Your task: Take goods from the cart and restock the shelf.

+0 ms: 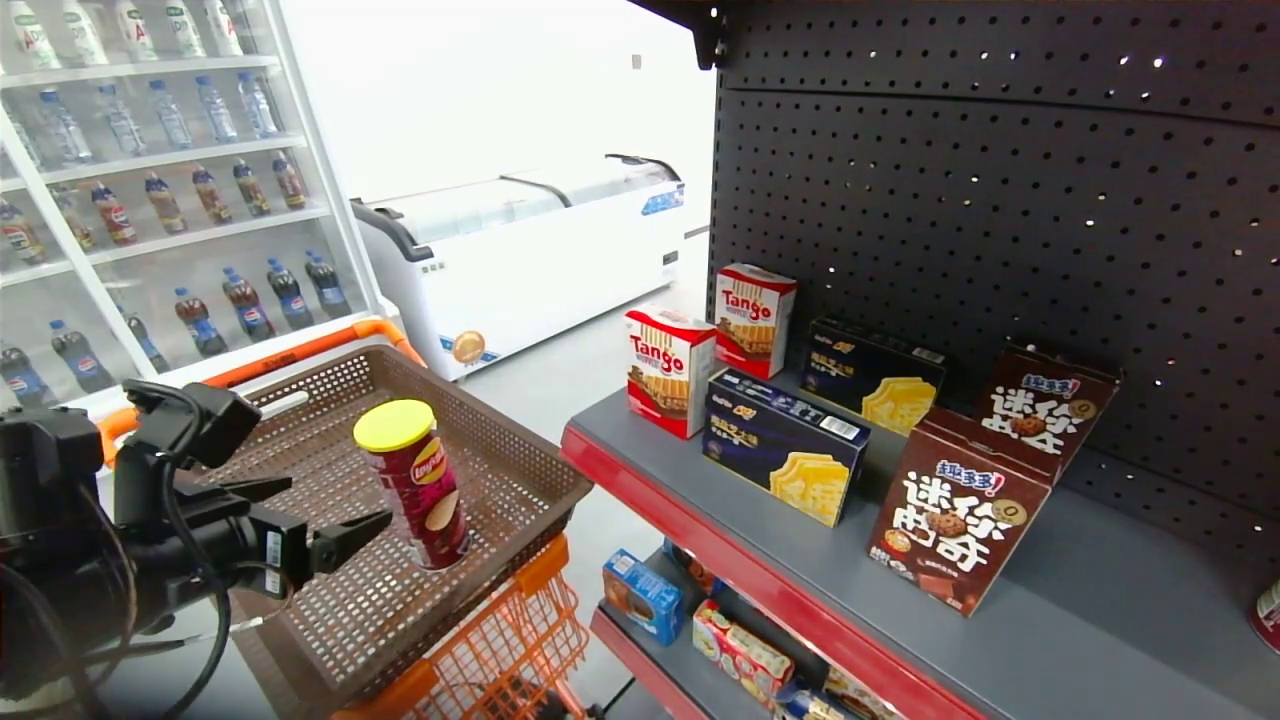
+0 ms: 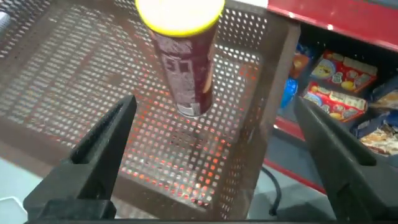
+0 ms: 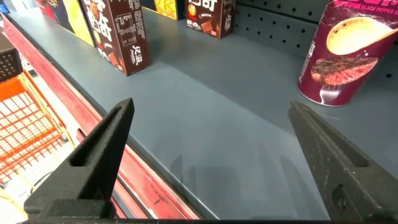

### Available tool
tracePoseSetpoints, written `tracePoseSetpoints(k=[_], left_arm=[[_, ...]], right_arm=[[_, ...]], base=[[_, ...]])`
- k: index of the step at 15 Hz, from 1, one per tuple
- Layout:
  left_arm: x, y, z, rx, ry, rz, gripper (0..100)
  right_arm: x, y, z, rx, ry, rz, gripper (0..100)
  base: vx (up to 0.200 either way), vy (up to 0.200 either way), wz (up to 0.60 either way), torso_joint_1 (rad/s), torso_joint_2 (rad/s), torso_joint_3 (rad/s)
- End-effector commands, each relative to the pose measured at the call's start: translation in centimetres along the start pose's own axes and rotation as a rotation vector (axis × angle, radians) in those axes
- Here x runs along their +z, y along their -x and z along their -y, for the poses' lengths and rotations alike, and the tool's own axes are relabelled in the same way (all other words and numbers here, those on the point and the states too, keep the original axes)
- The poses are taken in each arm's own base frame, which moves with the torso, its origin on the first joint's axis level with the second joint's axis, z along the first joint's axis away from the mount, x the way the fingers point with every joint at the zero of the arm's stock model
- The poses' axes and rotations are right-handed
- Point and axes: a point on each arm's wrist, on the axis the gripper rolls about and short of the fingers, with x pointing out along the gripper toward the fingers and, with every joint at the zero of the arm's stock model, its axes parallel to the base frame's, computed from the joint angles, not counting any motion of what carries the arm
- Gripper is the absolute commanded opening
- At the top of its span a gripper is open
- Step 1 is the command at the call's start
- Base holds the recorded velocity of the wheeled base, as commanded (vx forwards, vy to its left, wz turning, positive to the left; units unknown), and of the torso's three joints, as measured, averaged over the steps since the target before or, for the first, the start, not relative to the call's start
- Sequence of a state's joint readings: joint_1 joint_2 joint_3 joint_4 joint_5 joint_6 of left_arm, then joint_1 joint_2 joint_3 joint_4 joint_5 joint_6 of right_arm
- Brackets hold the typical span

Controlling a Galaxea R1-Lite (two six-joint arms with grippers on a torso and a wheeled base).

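Observation:
A dark red chips can with a yellow lid stands upright in the brown basket on top of the orange cart. My left gripper hovers open just beside the can, on its near side, not touching it. From the left wrist, the can stands ahead of the spread left gripper. My right gripper is open and empty above the grey shelf board. A second chips can stands on that shelf beyond it, also seen as a can at the shelf's far right edge.
The shelf with a red front edge carries wafer boxes, dark blue boxes and brown cookie boxes before a pegboard back. A lower shelf holds more packs. A drinks fridge and a chest freezer stand behind.

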State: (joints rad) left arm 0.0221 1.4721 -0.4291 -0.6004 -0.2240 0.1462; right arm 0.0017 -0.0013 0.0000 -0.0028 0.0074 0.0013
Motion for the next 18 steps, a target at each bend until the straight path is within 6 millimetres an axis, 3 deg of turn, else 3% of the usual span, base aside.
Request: tracePoseSetpoints(k=[1,10,14,18], left_arm=[[-1.5,-2.6,0.1,-0.024,0.006,-0.056,100],[-2.9,-6.8,-1.0,-0.004,-0.001,-0.037,100],[-3.7,-9.3,-1.4,-0.003,-0.006,-0.02,100],[-3.7,-13.2,-2.8,0.012,-0.002,-0.005,100]], right_arm=[[0.0,0.0,0.0,0.0,0.0,-0.001,100],[0.0,0.0,0.0,0.0,0.0,-0.001,100],[0.0,0.0,0.0,0.0,0.0,-0.001,100],[0.0,0.0,0.0,0.0,0.0,-0.003,100]], base=[[0.0,0.0,0.0,0.0,0.0,0.0],[0.0,0.0,0.0,0.0,0.0,0.0],[0.0,0.0,0.0,0.0,0.0,0.0],[0.0,0.0,0.0,0.0,0.0,0.0]])
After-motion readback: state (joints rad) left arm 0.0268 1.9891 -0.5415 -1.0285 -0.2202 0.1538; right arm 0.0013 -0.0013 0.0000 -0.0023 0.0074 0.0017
